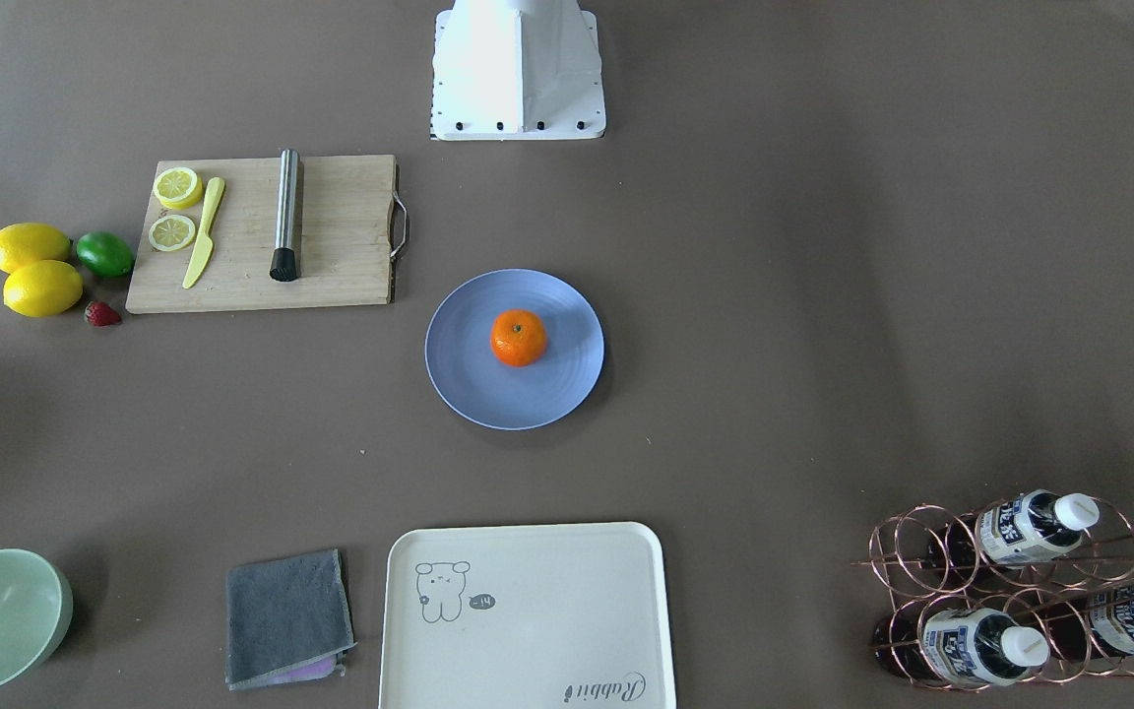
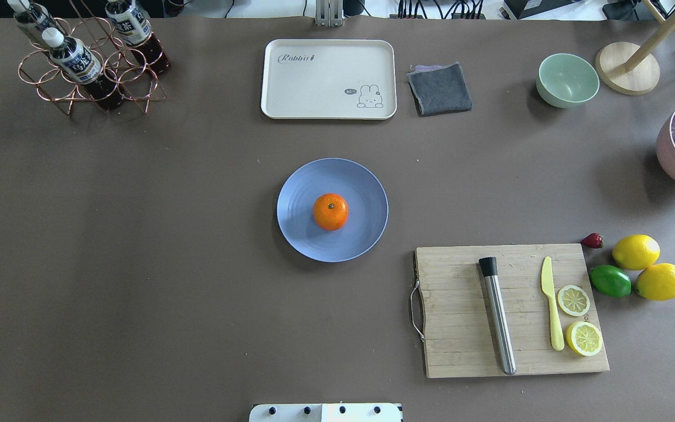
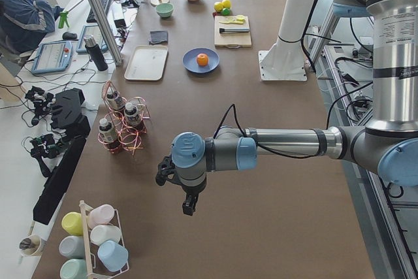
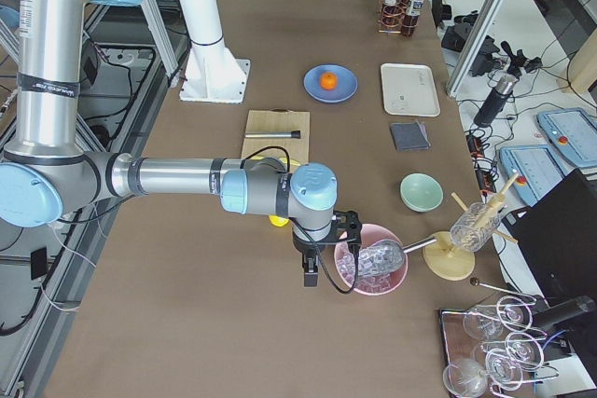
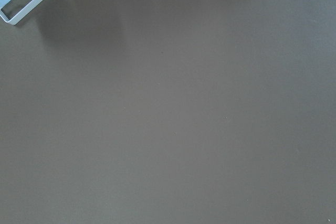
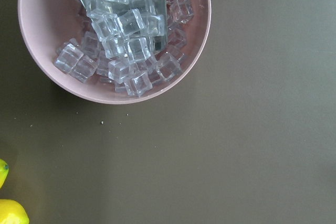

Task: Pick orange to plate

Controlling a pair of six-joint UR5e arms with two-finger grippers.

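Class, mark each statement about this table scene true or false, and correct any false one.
1. The orange sits on the plate. True.
2. The lime lies on the cutting board. False: it lies off the board, beside the whole lemons.
3. Two lemon slices lie on the cutting board. True.
4. The pink bowl holds strawberries. False: it holds ice cubes.

wooden cutting board [image 2: 460,310] carries a steel muddler [image 2: 498,319], yellow knife [image 2: 551,310] and two lemon slices [image 2: 573,300]; lemons [image 2: 636,251] and a lime [image 2: 610,281] lie beside it.
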